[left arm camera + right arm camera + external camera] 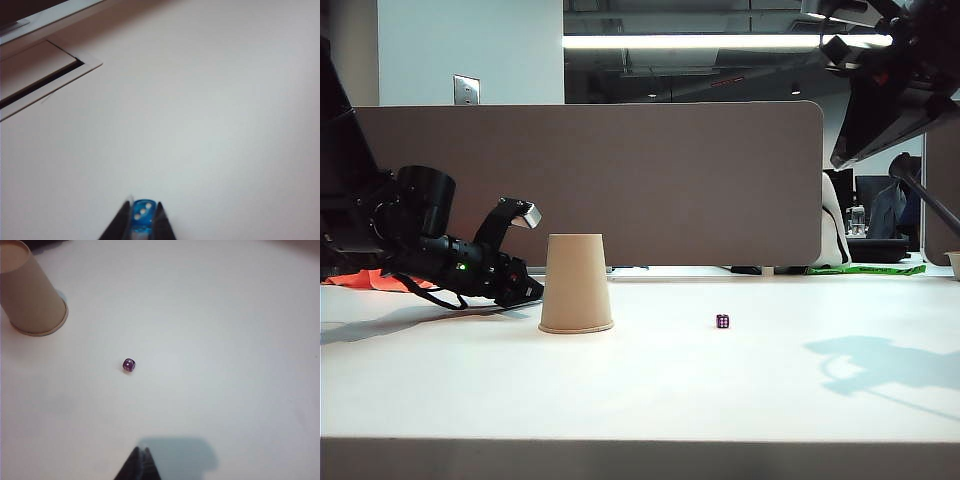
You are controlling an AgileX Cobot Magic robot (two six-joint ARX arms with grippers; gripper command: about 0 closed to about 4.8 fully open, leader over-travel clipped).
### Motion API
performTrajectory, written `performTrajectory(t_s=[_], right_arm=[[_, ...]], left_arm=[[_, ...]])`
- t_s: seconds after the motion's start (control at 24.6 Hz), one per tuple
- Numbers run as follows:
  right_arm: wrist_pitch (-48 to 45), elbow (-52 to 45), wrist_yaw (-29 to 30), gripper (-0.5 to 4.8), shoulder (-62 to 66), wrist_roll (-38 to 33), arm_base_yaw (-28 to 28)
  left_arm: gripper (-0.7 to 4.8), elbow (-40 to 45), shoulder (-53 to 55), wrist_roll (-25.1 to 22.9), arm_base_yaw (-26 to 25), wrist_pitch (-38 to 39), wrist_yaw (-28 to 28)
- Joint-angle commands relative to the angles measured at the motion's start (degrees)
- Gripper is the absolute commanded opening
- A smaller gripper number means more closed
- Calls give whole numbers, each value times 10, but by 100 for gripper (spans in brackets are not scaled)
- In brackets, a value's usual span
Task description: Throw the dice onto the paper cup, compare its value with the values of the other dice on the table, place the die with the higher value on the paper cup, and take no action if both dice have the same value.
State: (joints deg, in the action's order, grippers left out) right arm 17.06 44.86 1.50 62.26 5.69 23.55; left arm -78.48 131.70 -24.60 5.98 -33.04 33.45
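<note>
The left gripper (525,290) lies low over the table (740,390) at the left of the exterior view, its arm coming down from the upper left and its tip just left of the cup (576,283) and behind it. In the left wrist view its two dark fingers (120,225) stand close on either side of the blue die (142,215), which sits between the tips with a face of three pale pips turned to the camera; the jaws are nearly closed on it and appear to touch its sides, though the tips are blurred. The die is a little above the table. Beyond the fingertips in that view lies bare white top, and farther off a slot (40,85) cut in the desk.

The cup stands upside down, rim on the table, its flat base uppermost, just right of the left gripper.

The purple die (722,321) lies on the table well right of the cup, apart from both grippers. In the right wrist view it lies (129,365) ahead of the fingertips, the cup (31,295) farther off to one side.

The right gripper (140,460) is held high above the table at the upper right of the exterior view, casting a shadow (880,370) on the top. Its tips sit together, pinched closed on nothing.
</note>
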Motion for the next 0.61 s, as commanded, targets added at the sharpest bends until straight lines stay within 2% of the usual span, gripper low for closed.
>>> performTrajectory(t_s=[0.04, 0.12, 0.41, 0.61], right_arm=[[-6, 2, 1, -1, 0, -1, 0], [-6, 2, 1, -1, 0, -1, 0], [-17, 2, 1, -1, 0, -1, 0], [-32, 2, 1, -1, 0, -1, 0]], left_arm=[[17, 0, -2, 31, 0, -27, 4], [17, 0, -4, 55, 0, -40, 4], [17, 0, -47, 58, -2, -38, 14], [17, 0, -94, 66, -2, 19, 28]])
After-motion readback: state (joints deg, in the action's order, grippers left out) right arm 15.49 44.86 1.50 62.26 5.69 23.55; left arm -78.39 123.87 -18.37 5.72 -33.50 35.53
